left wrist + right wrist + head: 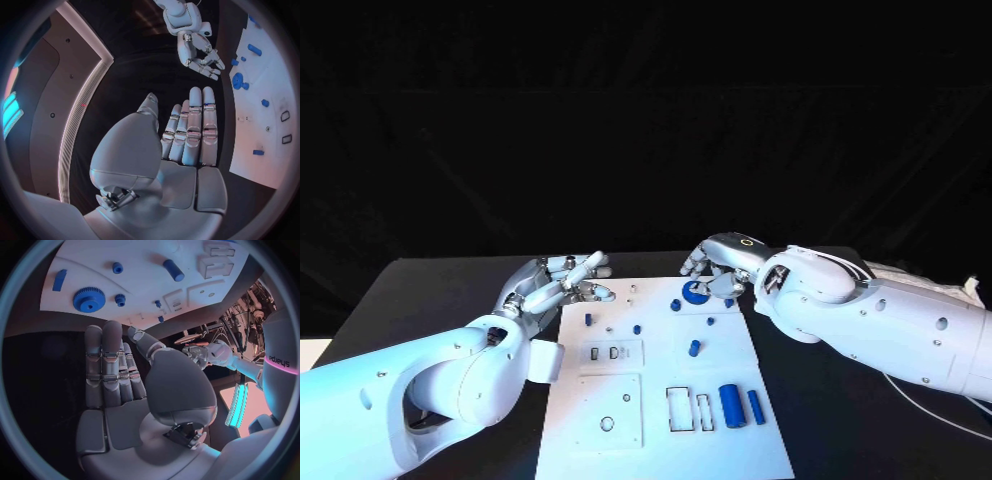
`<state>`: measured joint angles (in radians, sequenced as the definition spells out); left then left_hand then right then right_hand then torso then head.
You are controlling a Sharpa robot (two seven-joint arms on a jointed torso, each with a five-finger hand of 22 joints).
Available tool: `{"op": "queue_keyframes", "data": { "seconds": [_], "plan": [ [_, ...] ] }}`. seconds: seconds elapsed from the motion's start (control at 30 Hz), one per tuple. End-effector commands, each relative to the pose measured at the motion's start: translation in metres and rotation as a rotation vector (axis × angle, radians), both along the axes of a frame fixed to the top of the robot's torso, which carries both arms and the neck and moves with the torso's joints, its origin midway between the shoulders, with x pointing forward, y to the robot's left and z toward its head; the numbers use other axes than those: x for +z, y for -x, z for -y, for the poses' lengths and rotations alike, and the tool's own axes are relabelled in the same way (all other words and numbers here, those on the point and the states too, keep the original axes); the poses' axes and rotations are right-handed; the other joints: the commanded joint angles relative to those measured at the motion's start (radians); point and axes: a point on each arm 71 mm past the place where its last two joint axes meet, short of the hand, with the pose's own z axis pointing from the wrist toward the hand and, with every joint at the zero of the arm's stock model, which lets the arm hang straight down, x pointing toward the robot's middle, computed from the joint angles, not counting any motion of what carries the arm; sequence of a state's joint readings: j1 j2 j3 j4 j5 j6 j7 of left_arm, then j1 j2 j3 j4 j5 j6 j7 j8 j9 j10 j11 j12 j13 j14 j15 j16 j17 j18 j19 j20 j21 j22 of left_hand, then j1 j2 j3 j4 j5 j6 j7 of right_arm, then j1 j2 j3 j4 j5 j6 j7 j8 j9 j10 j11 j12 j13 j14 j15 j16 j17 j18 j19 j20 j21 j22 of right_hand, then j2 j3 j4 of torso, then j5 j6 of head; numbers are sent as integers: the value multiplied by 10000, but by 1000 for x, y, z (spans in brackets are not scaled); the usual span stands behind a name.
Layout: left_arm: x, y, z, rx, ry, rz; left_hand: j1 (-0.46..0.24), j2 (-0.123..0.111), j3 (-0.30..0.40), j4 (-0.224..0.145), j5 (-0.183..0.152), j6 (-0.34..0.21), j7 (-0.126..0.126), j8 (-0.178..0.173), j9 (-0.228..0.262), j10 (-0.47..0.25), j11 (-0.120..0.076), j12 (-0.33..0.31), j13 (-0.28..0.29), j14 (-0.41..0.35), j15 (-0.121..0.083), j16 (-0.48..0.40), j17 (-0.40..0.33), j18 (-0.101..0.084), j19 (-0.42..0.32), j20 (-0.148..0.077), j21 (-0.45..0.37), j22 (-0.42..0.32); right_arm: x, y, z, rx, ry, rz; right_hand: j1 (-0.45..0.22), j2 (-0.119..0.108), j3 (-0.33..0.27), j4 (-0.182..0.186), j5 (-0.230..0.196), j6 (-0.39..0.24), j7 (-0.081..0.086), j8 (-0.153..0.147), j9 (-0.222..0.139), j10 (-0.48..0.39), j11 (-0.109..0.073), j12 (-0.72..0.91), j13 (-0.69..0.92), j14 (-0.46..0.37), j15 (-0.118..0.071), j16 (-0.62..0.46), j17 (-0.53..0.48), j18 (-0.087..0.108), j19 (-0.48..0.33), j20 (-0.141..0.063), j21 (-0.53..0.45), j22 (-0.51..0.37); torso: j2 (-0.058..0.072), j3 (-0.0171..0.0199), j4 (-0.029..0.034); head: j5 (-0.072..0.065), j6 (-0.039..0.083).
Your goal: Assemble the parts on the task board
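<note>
Nearest the robot, the white task board lies in the middle of the black table, its near end carrying two blue cylinders laid side by side just beside a pair of rectangular outlined slots. Further along the board a small blue peg stands near its middle, with smaller blue pieces scattered beyond it. At the far end sits a large blue gear, with a small blue gear just beside it, as the right wrist view shows. The left hand hovers beside the board's far left corner, off the board's edge; its fingers are straight, close together and hold nothing. The right hand is positioned over the far end of the board, close above the large gear; in the right wrist view its fingers lie extended side by side with nothing between them and the thumb. Neither hand touches any part in these views.
</note>
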<state>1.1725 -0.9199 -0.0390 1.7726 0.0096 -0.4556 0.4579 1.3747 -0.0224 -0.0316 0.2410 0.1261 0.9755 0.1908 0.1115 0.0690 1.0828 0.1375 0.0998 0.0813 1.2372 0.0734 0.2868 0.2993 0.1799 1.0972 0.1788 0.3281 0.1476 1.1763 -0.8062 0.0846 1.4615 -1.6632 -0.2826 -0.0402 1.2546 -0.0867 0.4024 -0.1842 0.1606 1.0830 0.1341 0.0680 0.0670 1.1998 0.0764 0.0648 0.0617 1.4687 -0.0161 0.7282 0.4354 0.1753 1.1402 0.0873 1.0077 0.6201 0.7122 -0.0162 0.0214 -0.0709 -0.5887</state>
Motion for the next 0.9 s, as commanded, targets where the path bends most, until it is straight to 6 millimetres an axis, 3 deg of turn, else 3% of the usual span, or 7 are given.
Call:
{"op": "queue_keyframes", "data": {
  "seconds": [0.03, 0.1, 0.17, 0.5, 0.6, 0.77, 0.9],
  "plan": [
    [5, 3, 4, -373, 152, 234, -73, 8, -59, 9, -39, 29, 24, -60, -9, 31, 4, -64, -14, -53, 10, 48, 16, 17, 66, 20, 28, 8, -2, -3, -3, -235, 1137, 1, 20, -184, 109, 170, -131, -85, -18, -38, 0, -177, 16, -49, 1, 370, -3, 1139, 1178, -313, 368, 40, 797, 1092, 157, -52, 58, 8, -16],
    [6, 5, 3, -370, 236, 167, -76, 11, -62, 11, -39, 31, 26, -63, -9, 32, 5, -68, -14, -54, 10, 51, 26, 17, 67, 20, 28, 8, -2, -5, -7, -221, 1238, -57, 60, -251, 191, 292, -196, -114, -30, -39, 1, -259, 24, -42, 2, 371, 25, 1912, 1994, -414, 613, 58, 1331, 1836, 202, -69, 40, 17, -21],
    [7, 6, 3, -355, 335, 78, -77, 19, -64, 10, -37, 30, 30, -69, -9, 30, 7, -77, -15, -64, 12, 52, 41, 17, 66, 21, 27, 7, -2, -6, -10, -184, 1325, -115, 66, -305, 206, 384, -272, -128, -32, -37, 2, -327, 26, -42, 2, 297, 50, 2086, 2127, -421, 593, 74, 1449, 1960, 251, -85, 42, 15, -9],
    [11, 9, 2, -321, 562, -114, -78, 42, -79, 0, -34, 29, 44, -96, -8, 27, 19, -116, -17, -129, 26, 43, 109, 12, 51, 29, 14, 3, -6, -11, -16, -262, 1605, -173, 247, -453, 268, 739, -283, -127, -19, -23, 12, -465, 58, -27, 9, 274, 111, 3525, 3644, -574, 909, 139, 2298, 3118, 472, -136, 135, -44, -32],
    [11, 10, 1, -305, 568, -138, -75, 46, -80, -4, -33, 28, 47, -102, -8, 25, 23, -124, -17, -136, 27, 44, 121, 12, 49, 30, 13, 3, -7, -12, -16, -297, 1714, -269, 257, -482, 266, 793, -282, -122, -19, -27, 11, -477, 60, -31, 7, 269, 121, 3699, 3820, -586, 934, 145, 2389, 3232, 513, -137, 131, -49, -37],
    [11, 9, 0, -257, 567, -124, -117, 97, -107, 14, -35, 24, 76, -136, -7, 15, 42, -172, -18, -164, 39, 64, 218, 11, 49, 39, 10, 3, -9, -12, -16, -296, 1803, -440, 282, -502, 270, 856, -292, -118, -18, -30, 10, -495, 65, -33, 6, 263, 128, 3908, 4036, -601, 958, 154, 2489, 3353, 579, -130, 124, 73, 5],
    [12, 9, 0, -229, 570, -102, -118, 98, -107, 14, -35, 24, 77, -137, -7, 15, 42, -172, -18, -164, 39, 64, 219, 11, 49, 39, 10, 3, -10, -12, -17, -266, 1788, -519, 334, -475, 309, 891, -274, -112, 5, -29, 10, -502, 70, -31, 6, 256, 134, 4036, 4164, -611, 977, 160, 2560, 3442, 638, -132, 105, 43, -10]
  ]
}}
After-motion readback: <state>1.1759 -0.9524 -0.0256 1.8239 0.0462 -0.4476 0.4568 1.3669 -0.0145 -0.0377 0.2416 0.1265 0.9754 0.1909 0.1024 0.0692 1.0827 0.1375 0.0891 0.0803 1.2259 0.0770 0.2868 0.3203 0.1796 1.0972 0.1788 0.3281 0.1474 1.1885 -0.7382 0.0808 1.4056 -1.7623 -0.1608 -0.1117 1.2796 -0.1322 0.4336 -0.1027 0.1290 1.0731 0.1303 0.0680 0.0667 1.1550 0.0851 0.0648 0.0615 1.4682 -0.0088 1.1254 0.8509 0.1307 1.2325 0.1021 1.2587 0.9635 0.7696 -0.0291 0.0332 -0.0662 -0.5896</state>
